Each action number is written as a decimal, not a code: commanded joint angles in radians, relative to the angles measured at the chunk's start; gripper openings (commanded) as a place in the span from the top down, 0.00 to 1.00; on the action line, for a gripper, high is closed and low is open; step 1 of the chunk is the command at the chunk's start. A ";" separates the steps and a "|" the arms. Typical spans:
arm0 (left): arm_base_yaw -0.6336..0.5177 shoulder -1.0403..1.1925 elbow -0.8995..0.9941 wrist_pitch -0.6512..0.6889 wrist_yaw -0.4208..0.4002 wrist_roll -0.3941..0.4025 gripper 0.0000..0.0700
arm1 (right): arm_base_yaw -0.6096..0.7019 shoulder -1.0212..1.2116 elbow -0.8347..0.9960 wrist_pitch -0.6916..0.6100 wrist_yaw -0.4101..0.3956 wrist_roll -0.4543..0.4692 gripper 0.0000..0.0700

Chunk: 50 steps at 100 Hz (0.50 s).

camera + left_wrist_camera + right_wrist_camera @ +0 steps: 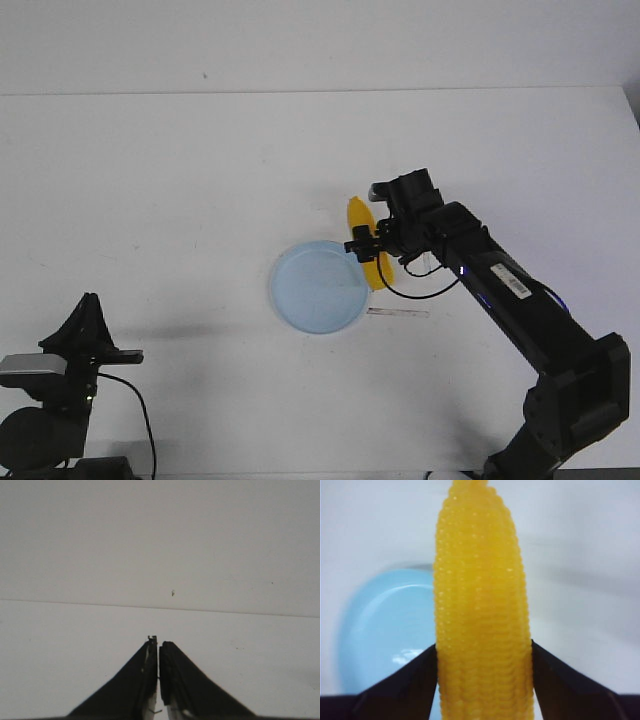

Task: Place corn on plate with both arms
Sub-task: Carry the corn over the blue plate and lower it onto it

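The right arm (520, 310) stretches from the table's near right corner toward its middle, its gripper (372, 245) clamped on both sides of the corn (482, 620), while the left gripper (158, 680), fingers pressed together, sits raised and tucked back at the near left corner.

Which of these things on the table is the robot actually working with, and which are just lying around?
Part of the job:
corn, held in the right gripper
plate, still bare
left gripper, shut on nothing, parked at the near left

Just lying about:
small white strip on the table beside the plate
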 commanded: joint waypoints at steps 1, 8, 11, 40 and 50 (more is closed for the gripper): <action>0.000 -0.003 0.008 0.010 -0.006 0.008 1.00 | 0.039 0.023 0.009 0.016 -0.050 -0.023 0.55; 0.000 -0.003 0.008 0.010 -0.006 0.008 1.00 | 0.071 0.031 0.009 0.023 -0.095 -0.022 0.55; 0.000 -0.003 0.008 0.010 -0.006 0.008 1.00 | 0.084 0.037 0.009 0.023 -0.109 -0.021 0.55; 0.000 -0.003 0.008 0.010 -0.006 0.008 1.00 | 0.158 0.122 0.009 0.021 -0.127 0.017 0.54; 0.000 -0.003 0.008 0.010 -0.006 0.008 1.00 | 0.165 0.147 0.009 0.016 -0.127 0.019 0.54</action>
